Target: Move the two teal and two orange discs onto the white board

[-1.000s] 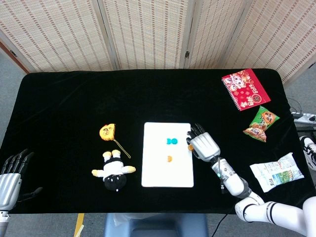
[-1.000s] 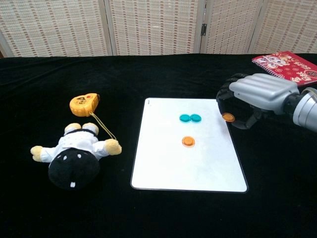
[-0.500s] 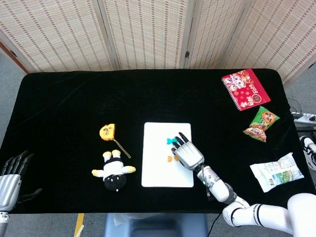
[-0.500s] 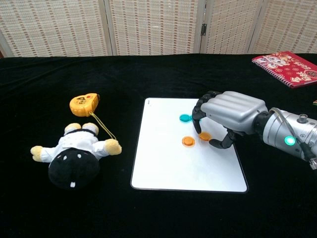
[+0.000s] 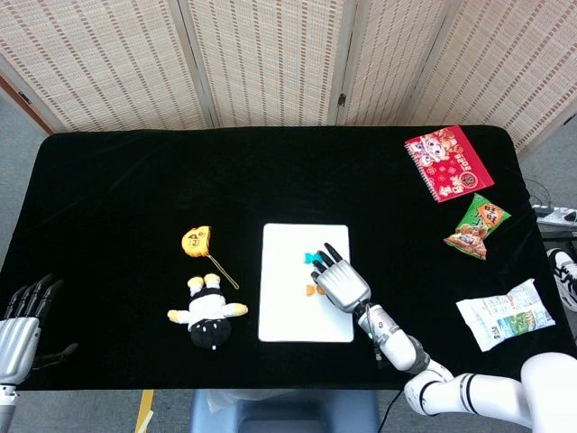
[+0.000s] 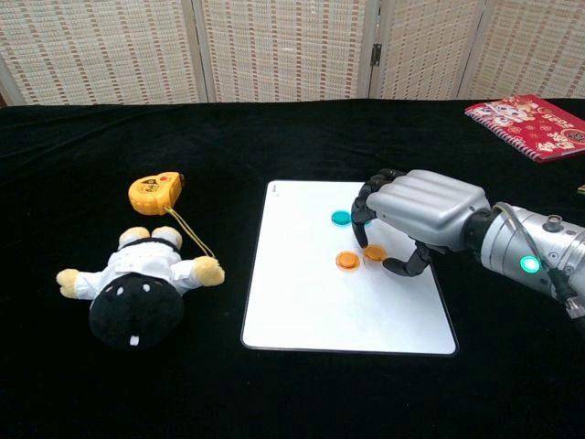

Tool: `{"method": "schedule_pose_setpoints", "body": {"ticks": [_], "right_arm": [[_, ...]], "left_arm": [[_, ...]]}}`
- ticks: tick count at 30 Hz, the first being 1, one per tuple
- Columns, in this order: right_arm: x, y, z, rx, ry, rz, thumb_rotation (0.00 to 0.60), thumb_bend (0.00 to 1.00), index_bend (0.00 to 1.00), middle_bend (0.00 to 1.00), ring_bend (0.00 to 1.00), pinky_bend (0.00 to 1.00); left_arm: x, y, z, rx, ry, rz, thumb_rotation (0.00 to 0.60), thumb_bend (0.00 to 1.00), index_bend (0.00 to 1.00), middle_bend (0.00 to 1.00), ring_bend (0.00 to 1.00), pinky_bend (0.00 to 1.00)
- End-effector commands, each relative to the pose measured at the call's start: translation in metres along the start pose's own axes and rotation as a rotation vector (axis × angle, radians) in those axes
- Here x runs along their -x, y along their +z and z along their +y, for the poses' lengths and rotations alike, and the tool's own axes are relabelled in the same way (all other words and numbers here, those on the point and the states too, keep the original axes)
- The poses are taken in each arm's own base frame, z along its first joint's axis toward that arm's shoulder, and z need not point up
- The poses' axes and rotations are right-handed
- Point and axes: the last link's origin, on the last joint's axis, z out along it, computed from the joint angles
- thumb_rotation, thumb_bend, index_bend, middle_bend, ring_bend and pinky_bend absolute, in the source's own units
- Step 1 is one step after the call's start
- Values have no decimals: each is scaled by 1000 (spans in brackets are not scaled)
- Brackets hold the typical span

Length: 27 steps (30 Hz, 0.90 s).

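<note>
While the right hand [image 6: 416, 215] hangs curled over the white board [image 6: 302, 302], an orange disc [image 6: 375, 251] sits just under its fingertips [image 6: 369, 240], and whether the fingers pinch it or have let it go cannot be told from either view. A second orange disc [image 6: 347, 261] lies touching or nearly touching it at nine o'clock. One teal disc [image 6: 341, 218] shows at about eleven o'clock from the orange pair; its twin is hidden behind the fingers.

As I judge it, all four discs are on the board or nearly so, and the step in hand is setting down the last orange one. To do it well, the fingers should spread gently and the hand rise straight up, not drag toward nine o'clock, lest it nudge the neighbouring disc or the teal ones. The board is smooth, so a disc could slide if brushed.

The left hand [image 5: 20, 325] idles at the table's seven o'clock corner, fingers apart, holding nothing. A plush toy [image 6: 137, 279] and a yellow tape measure [image 6: 154, 193] lie close together at the board's nine o'clock.
</note>
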Motion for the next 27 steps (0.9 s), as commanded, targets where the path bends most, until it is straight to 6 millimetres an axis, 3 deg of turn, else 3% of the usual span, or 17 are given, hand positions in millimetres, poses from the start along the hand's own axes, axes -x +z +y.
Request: {"method": "schedule_pose_setpoints", "body": {"ticks": [1,5,9,13,20,27], "right_arm": [[0,-1,0,-1,0,3,600,301,306,204,77,0],[-7,-5,4,8,17,27,600,302,210,202,75,0],[-24,-13,15,44,75,99,600,301,202,201,77,0],[-39,-31,38,109,100,163,600,301,202,190,78,0],[-55,-86,84,250,98,247,600,300,189,148,58,0],[-51,-156,121,398,112,261,600,301,7,21,6,0]], "left_arm": [[0,0,0,-1,0,0,600,130,0,0,0,0],[0,1,0,2,0,-1,600,130,0,0,0,0],[-1,2,0,6,1,4,600,129,0,0,0,0],[-3,4,0,6,0,13,600,129,0,0,0,0],[-4,10,6,20,3,26,600,129,0,0,0,0],[-4,16,15,36,-1,49,600,130,0,0,0,0]]}}
